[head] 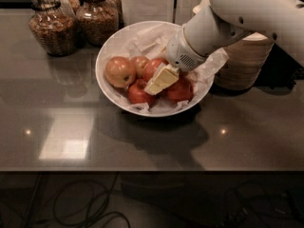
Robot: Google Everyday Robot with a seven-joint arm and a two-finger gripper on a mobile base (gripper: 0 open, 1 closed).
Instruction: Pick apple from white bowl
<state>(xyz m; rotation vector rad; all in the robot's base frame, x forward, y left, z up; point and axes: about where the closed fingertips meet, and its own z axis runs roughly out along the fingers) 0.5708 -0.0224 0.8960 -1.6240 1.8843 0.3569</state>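
Observation:
The white bowl (101,56) stands on the dark counter, lined with crumpled white paper and holding several apples. My gripper (156,83) reaches down into it from the upper right and lies over the middle of the fruit. The red apple (152,66) with orange streaks sits right under and behind the gripper, partly hidden, and its sticker does not show. A paler, yellower apple (119,71) lies at the left. Two darker red apples (137,94) (181,90) lie at the front.
Two glass jars (52,30) (97,15) of brown food stand at the back left. A stack of beige paper bowls (244,63) stands right of the white bowl, behind my arm. The counter's front edge runs across the lower part of the view.

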